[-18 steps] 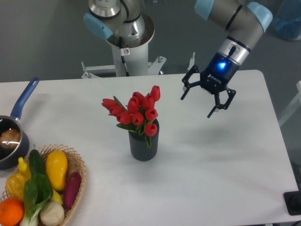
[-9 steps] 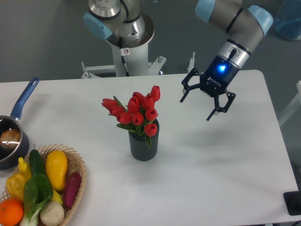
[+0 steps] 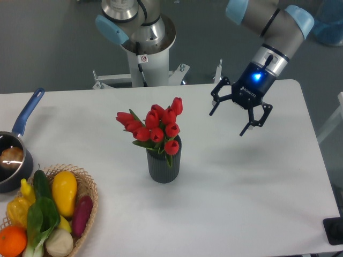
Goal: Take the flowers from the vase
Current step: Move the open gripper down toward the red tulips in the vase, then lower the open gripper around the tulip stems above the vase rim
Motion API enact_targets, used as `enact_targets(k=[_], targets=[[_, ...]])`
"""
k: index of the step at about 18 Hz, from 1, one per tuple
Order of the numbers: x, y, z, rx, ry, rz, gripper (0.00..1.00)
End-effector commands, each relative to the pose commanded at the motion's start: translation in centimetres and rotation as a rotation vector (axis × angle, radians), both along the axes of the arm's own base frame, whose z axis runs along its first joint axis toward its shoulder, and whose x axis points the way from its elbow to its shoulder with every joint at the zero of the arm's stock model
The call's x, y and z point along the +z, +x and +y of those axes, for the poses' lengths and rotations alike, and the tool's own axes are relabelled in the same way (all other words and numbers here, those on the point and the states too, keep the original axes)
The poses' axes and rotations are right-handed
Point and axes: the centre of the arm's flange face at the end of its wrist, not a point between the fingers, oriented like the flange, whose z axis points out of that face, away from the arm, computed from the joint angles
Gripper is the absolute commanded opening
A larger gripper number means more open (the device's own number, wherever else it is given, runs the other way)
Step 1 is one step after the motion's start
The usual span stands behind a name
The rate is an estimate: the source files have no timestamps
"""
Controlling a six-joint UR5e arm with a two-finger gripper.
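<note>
A white desk (image 3: 241, 193) carries the scene; near its middle stands the dark ribbed vase (image 3: 164, 165), upright, with the flowers (image 3: 154, 128), red tulips with green leaves, rising out of its mouth; to the right and farther back the hand (image 3: 229, 121) hangs above the desk with its two fingers spread apart, holding nothing, well apart from the flowers, a blue light glowing on its wrist; at the left edge sits a blue-handled pot (image 3: 13, 160); near it, a wicker basket (image 3: 88, 199) of vegetables and fruit.
</note>
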Motion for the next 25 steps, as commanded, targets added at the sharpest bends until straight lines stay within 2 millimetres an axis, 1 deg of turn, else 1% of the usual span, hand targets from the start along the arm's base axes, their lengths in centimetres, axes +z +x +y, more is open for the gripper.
enact_targets(k=[1, 3, 5, 7, 8, 10, 13, 15, 19, 24, 25], targets=[[0.1, 0.2, -0.1, -0.002, -0.007, -0.007, 1.00], [1.1, 1.0, 0.2, -0.013, -0.015, -0.008, 1.00], [2.1, 2.3, 0.6, -0.026, -0.016, -0.015, 1.00], [2.6, 3.2, 0.7, -0.032, -0.019, -0.034, 1.00], [3.3, 3.7, 1.0, -0.041, -0.016, -0.024, 1.00], [3.4, 4.4, 1.9, -0.061, -0.016, -0.020, 1.00], [4.1, 4.7, 2.0, -0.063, -0.017, -0.019, 1.00], [3.8, 5.3, 2.6, -0.078, -0.020, -0.033, 1.00], [4.4, 5.9, 3.0, -0.086, -0.018, -0.024, 1.00], [6.1, 5.7, 1.6, -0.055, -0.008, 0.008, 1.00], [6.4, 5.4, 1.3, -0.044, 0.001, 0.010, 1.00]])
